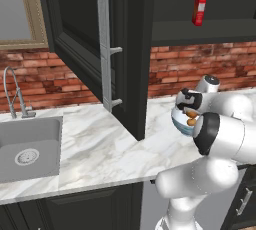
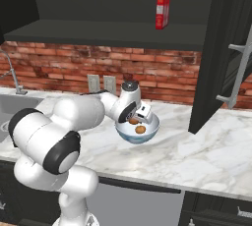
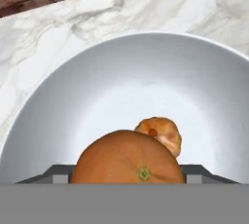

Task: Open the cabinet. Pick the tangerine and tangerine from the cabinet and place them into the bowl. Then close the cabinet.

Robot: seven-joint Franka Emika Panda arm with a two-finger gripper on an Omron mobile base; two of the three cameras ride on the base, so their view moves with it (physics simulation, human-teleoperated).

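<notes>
My pincer hangs just over the bowl, and between its tips sits a tangerine, filling the 6 o'clock part of my hand view; the jaws stand about as wide as the fruit, closed against its sides as far as I can see, though the tips themselves are mostly hidden behind it. A second tangerine lies on the white floor of the bowl, just past the first toward 1 o'clock, the two looking close to touching. In the right base view that loose fruit rests low in the bowl, at 5 o'clock from my pincer. The bowl stands on the marble counter, well in from the front edge, with bare stone all round it. The cabinet is open: one black door swings out over the counter at 9 o'clock of the bowl in the left base view, its silver bar handle facing me, its lower corner hanging above the marble. On the shelf stands a tall red carton; it carries a pale label, but I cannot read any writing on it. A sink and faucet sit far off at 9 o'clock, before the brick wall.
</notes>
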